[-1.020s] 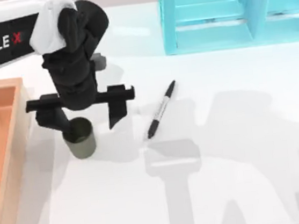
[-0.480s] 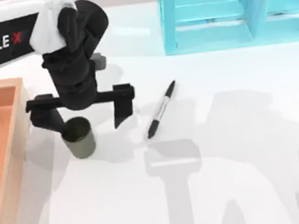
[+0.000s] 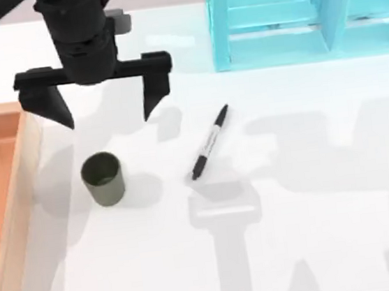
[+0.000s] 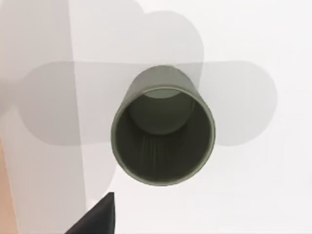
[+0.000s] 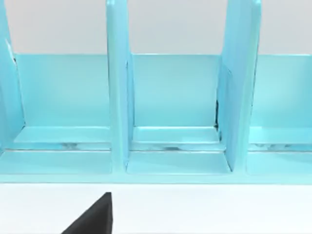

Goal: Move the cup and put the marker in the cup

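The dark olive cup (image 3: 103,178) stands upright on the white table at the left, empty, its mouth facing the left wrist view (image 4: 162,132). My left gripper (image 3: 103,112) hangs open, raised above and behind the cup, with nothing between its fingers. One black fingertip (image 4: 95,218) shows in the left wrist view. The black marker (image 3: 209,142) with its pale middle band lies flat to the cup's right, slanting toward the far right. A black fingertip (image 5: 91,217) of the right gripper shows in the right wrist view, facing the teal shelf.
An orange wooden tray (image 3: 4,202) runs along the left edge beside the cup. A teal shelf unit with open compartments (image 3: 285,16) stands at the back right (image 5: 175,117). Arm shadows fall across the white table's middle.
My left gripper has let go of the cup and lifted up and back, away from it. The cup stays standing where it was; the marker has not moved.
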You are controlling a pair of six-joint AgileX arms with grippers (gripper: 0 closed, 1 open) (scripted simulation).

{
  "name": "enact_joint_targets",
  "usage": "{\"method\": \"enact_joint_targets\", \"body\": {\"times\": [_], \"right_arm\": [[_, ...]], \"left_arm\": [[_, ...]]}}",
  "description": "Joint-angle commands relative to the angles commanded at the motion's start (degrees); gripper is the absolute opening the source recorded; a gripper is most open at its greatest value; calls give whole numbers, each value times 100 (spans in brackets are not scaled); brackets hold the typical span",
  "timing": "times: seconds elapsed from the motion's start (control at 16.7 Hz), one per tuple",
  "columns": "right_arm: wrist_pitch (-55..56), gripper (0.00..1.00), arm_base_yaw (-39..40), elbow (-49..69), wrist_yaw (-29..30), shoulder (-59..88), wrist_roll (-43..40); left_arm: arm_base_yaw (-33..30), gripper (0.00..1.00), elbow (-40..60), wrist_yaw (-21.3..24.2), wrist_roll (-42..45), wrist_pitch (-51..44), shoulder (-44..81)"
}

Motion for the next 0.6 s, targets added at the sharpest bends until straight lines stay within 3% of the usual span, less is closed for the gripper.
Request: {"method": "enact_joint_targets", "body": {"times": [0.3, 0.6], "right_arm": [[0, 100, 0, 0, 0, 0, 0], [0, 100, 0, 0, 0, 0, 0]], "left_arm": [[16, 100, 1306, 2, -11, -1301, -37], [28, 100, 1401, 1, -10, -1394, -49]]}}
